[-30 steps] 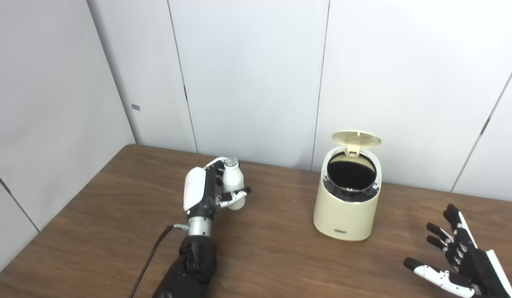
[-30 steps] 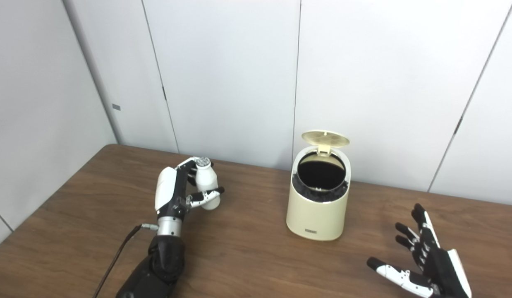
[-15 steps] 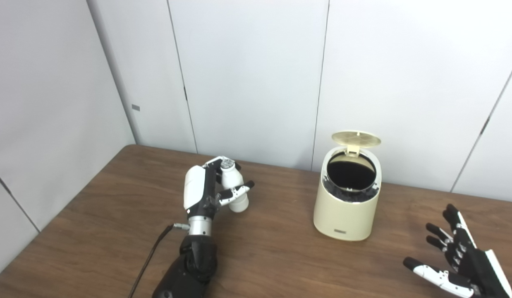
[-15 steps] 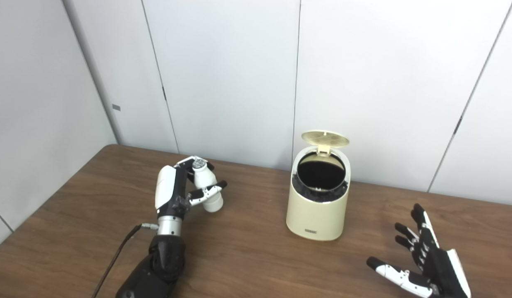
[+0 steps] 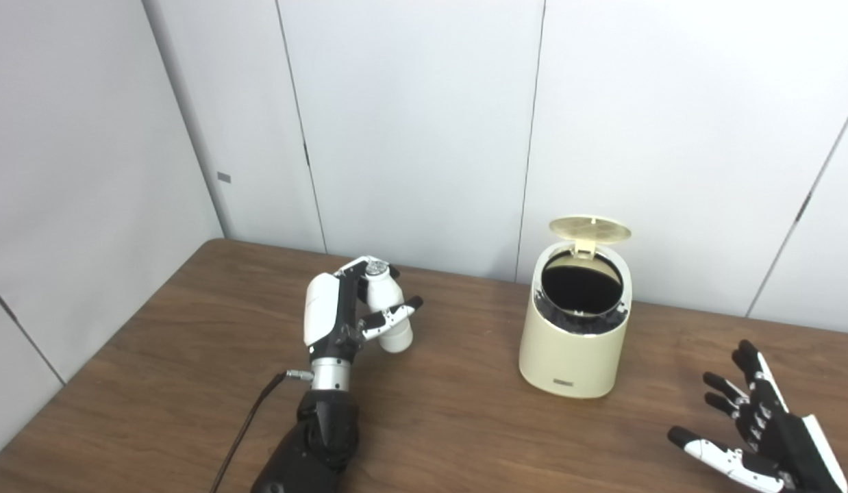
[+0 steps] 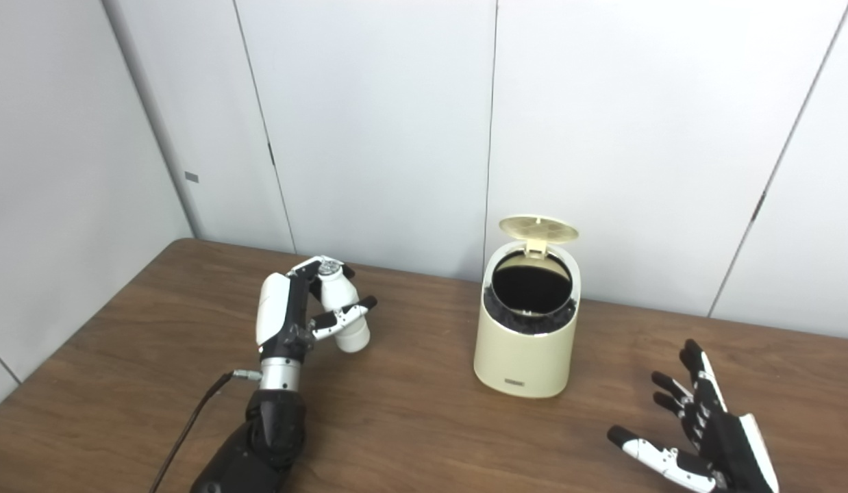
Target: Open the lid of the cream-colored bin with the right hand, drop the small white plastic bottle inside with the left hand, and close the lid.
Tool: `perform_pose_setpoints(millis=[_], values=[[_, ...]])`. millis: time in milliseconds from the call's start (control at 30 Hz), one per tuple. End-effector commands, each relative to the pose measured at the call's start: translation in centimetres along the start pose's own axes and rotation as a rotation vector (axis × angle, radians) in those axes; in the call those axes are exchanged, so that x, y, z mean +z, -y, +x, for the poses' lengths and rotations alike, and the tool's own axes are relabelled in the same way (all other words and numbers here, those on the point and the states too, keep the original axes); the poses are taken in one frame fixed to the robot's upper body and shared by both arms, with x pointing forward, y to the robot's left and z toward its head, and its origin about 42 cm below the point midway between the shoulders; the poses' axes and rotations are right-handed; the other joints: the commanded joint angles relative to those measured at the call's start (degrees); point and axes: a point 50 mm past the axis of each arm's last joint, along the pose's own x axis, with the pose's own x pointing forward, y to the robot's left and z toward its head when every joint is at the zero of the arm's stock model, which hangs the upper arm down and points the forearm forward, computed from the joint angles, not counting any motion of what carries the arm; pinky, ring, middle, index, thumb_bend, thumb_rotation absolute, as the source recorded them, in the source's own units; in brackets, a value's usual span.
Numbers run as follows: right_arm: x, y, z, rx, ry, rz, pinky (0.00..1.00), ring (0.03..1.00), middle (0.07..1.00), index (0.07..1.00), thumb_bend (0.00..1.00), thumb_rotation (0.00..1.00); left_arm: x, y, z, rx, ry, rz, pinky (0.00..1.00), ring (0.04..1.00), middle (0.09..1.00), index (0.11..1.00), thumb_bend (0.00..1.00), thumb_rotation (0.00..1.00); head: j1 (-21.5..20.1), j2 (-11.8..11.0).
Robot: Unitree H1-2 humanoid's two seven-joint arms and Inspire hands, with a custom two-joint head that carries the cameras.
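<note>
The cream-colored bin [image 5: 573, 342] stands on the table right of centre with its lid [image 5: 590, 229] flipped up at the back, showing a dark inside. My left hand [image 5: 338, 311] is shut on the small white plastic bottle [image 5: 390, 311], held a little tilted above the table well left of the bin. My right hand [image 5: 759, 435] hovers above the table at the right front, palm up, fingers spread and holding nothing.
The brown wooden table [image 5: 465, 424] runs up to white wall panels [image 5: 410, 130] behind the bin. A thin cable [image 5: 249, 424] trails from my left wrist toward the front edge.
The bottle in my left hand has tipped slightly, its base swinging right, and risen a little. My right hand has stayed at the same height. The bin is unchanged.
</note>
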Motion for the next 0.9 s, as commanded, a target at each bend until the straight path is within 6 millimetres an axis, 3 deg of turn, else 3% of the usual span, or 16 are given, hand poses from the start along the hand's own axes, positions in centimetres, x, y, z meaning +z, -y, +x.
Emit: perform_pose_setpoints(millis=[0,100,267,533,867], values=[[1.8,0.2,1.1,-0.008,0.110,-0.009,0.83,0.867,0.996,1.000,0.57,0.02,-0.8,-0.2,-2.0,-0.015,-0.010,0.020,0.38,0.409,0.510,0.530,0.50,0.00,-0.1,0.1],[1.7,0.1,1.1,-0.007,0.112,-0.013,0.83,0.868,0.996,1.000,0.57,0.00,0.1,-0.5,-1.8,-0.005,0.030,0.013,0.38,0.409,0.508,0.528,0.50,0.00,-0.8,0.1],[0.9,0.0,1.4,-0.011,0.106,0.007,0.86,0.877,0.991,0.999,0.59,0.01,3.9,-1.1,-0.7,0.011,0.136,-0.060,0.38,0.415,0.500,0.527,0.50,0.00,-2.4,-0.2],[-0.5,-0.1,1.5,-0.014,0.108,-0.015,0.82,0.841,0.968,0.982,0.68,0.13,9.3,-1.9,0.5,0.028,0.276,-0.135,0.39,0.422,0.513,0.512,0.50,0.00,-5.5,-0.8],[-1.6,-0.6,1.6,-0.010,0.107,-0.029,0.79,0.817,0.957,0.967,0.72,0.17,12.6,-1.7,1.3,0.013,0.346,-0.191,0.39,0.424,0.515,0.508,0.50,0.00,-9.5,-1.8]])
